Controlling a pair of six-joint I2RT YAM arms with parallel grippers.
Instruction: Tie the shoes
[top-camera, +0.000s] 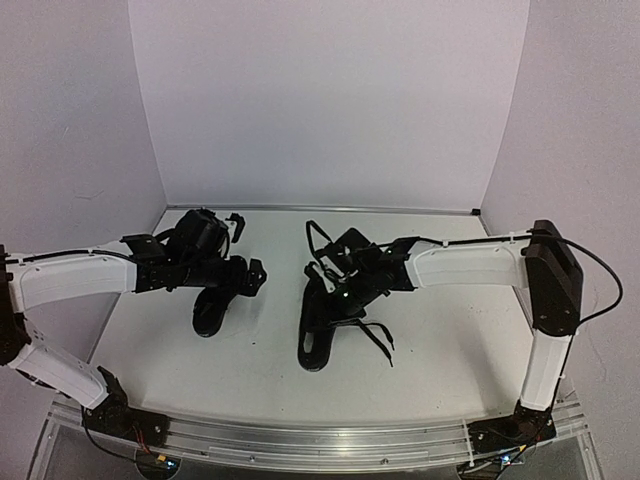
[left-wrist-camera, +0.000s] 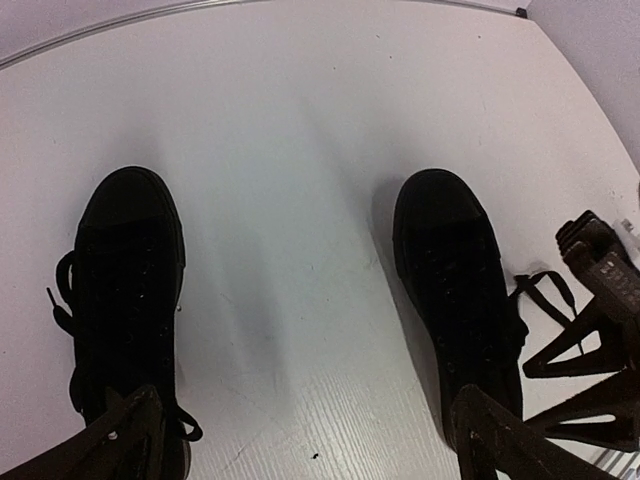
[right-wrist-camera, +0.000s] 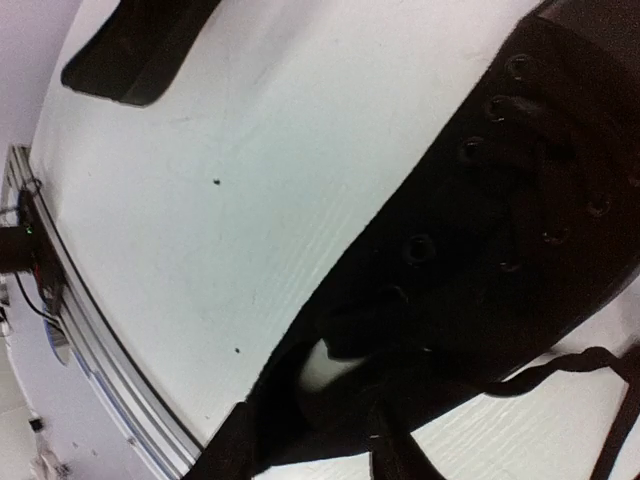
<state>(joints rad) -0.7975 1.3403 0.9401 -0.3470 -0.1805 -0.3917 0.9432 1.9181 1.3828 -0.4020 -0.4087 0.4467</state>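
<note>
White table (top-camera: 450, 340), surface flat, metal rail (top-camera: 300, 445) along near edge. Two black shoes rest directly on it, soles down, well apart: left shoe (top-camera: 210, 315), right shoe (top-camera: 314, 345). Loose laces (top-camera: 378, 338) trail on the surface beside the right shoe

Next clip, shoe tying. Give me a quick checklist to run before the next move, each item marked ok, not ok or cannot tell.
1. Both shoes upright and apart, the left-side shoe and the right-side shoe: ok.
2. Jaws of the left gripper wide open, gripping nothing: ok.
3. Whether the right gripper holds anything: cannot tell, it is black against black.
4. Bow tied on the right-side shoe: not ok. A loose lace trails onto the table.
</note>
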